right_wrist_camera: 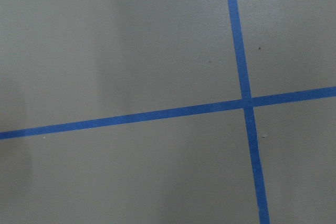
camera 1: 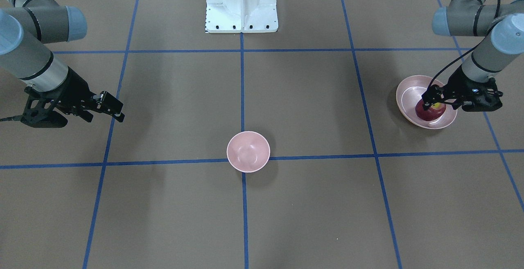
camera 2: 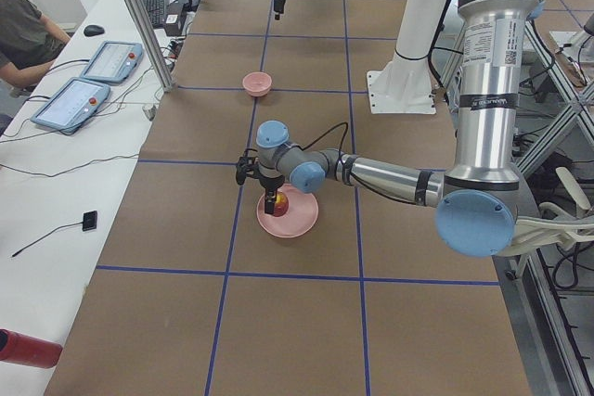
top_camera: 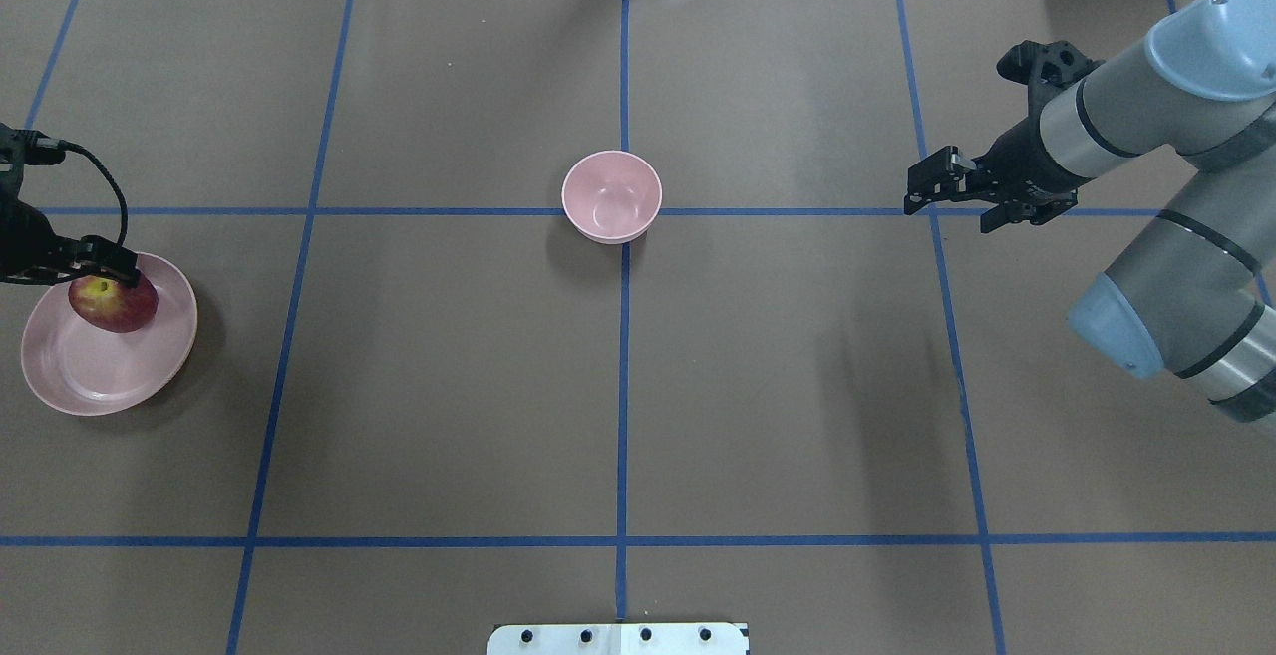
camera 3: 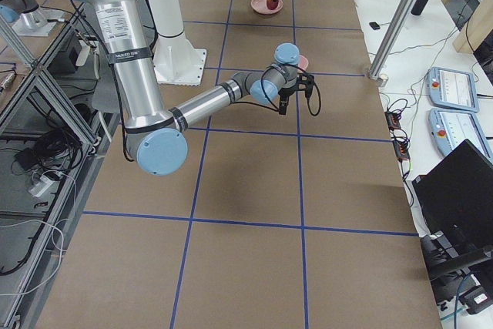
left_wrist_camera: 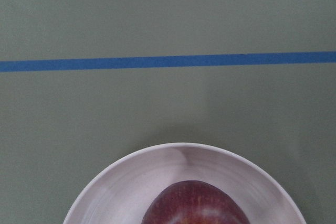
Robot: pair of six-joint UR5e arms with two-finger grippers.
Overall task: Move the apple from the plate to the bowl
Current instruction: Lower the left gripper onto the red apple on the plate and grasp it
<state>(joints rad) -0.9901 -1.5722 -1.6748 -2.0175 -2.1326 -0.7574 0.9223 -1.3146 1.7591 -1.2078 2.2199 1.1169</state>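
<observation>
The dark red apple [camera 1: 428, 113] with its yellow-green patch lies on the pale pink plate [camera 1: 409, 93] at the table's left end. It also shows in the overhead view [top_camera: 118, 308] and the left wrist view [left_wrist_camera: 194, 205]. My left gripper [camera 1: 436, 102] points down over the apple, with its jaws open on either side of the apple's top. The small pink bowl [camera 1: 248, 151] stands empty at the table's middle, on a blue tape crossing. My right gripper [camera 1: 118, 111] hangs open and empty above the table, far to the bowl's other side.
Blue tape lines divide the brown table into squares. The white robot base [camera 1: 241, 5] stands at the table's robot side. A person and two tablets [camera 2: 79, 90] are beyond the far edge, and a red bottle [camera 2: 28, 348] lies near the left end.
</observation>
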